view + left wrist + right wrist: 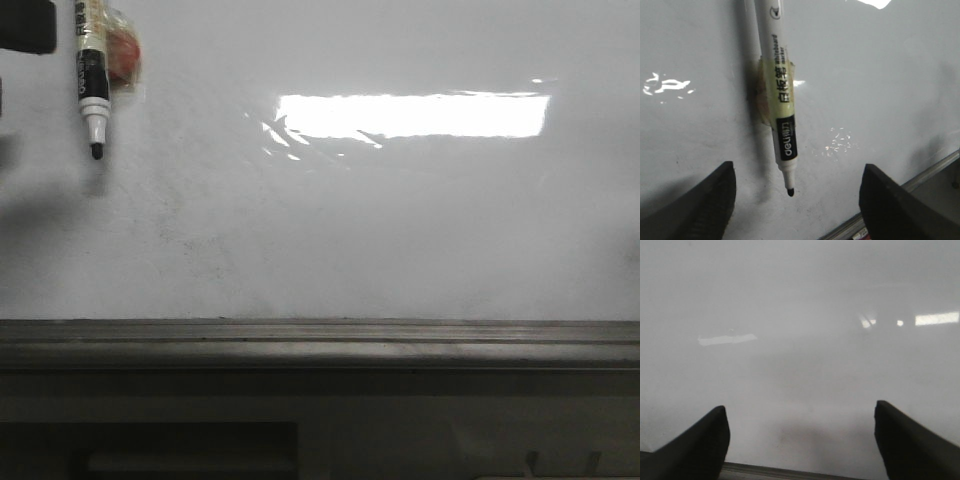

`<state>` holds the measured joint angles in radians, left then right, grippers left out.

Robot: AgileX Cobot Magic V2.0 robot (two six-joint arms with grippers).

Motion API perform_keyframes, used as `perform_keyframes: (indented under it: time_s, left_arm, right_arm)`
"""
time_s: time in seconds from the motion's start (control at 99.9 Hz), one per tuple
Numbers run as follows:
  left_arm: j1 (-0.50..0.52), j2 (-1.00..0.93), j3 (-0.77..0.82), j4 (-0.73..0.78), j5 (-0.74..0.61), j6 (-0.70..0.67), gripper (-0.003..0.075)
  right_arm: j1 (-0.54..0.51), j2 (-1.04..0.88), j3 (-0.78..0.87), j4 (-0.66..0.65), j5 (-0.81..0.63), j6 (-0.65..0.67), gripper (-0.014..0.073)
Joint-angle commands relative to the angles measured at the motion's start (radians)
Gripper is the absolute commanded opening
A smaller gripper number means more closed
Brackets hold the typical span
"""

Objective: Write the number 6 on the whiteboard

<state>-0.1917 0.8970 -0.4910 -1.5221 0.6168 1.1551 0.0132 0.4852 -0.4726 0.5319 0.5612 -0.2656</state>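
Front view faces straight at the whiteboard (pixel 330 230), fairly close, board fills most of the frame, grey bottom rail (pixel 320 342) running across below. Left wrist view looks at the board close up, past two dark fingertips (pixel 700 205) at the frame's lower corners, with the marker pen (pixel 777 95) centred; the same pen shows at the front view's upper left (pixel 90 75), so these two views overlap there. Right wrist view also faces the board from near, hazy, fingertips (pixel 695 445) at lower corners, rail (pixel 790 472) just visible at the edge.
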Motion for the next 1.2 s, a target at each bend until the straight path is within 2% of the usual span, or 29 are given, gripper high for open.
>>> perform_keyframes:
  time_s: [0.0,0.28,0.39,0.51,0.61,0.62,0.8,1.021,1.121,1.191]
  left_arm:
    - [-0.006,0.058,-0.058,-0.082,0.048,0.044,0.0473]
    - [-0.006,0.208,-0.122,-0.082,0.078,0.067,0.0469]
    - [-0.006,0.24,-0.138,-0.08,0.089,0.067,0.0408]
    - [-0.006,0.254,-0.152,-0.076,0.094,0.067,0.0236]
    - [-0.006,0.254,-0.154,-0.076,0.12,0.089,-0.0015]
    - [-0.006,0.254,-0.154,-0.074,0.125,0.094,-0.0022]
    - [-0.006,0.237,-0.158,-0.017,0.198,0.119,-0.002]
    - [-0.037,0.133,-0.16,0.212,0.223,0.117,-0.002]
    - [-0.106,0.097,-0.16,0.32,0.208,0.092,-0.002]
    - [-0.165,0.09,-0.16,0.384,0.166,0.053,-0.002]
  right_arm:
    - [-0.007,0.013,-0.037,0.022,-0.067,-0.011,0.0542]
    - [-0.007,0.013,-0.037,0.022,-0.072,-0.011,0.0542]
    - [-0.007,0.013,-0.037,0.022,-0.082,-0.011,0.0542]
    - [-0.007,0.013,-0.037,0.022,-0.088,-0.011,0.0542]
    - [-0.007,0.013,-0.037,0.022,-0.088,-0.011,0.0542]
    - [-0.007,0.013,-0.037,0.022,-0.088,-0.011,0.0542]
    - [0.001,0.018,-0.039,0.059,-0.059,-0.029,0.054]
    - [0.041,0.156,-0.11,0.372,0.117,-0.365,0.054]
    - [0.056,0.275,-0.18,0.507,0.244,-0.494,0.054]
    - [0.069,0.357,-0.243,0.563,0.316,-0.538,0.054]
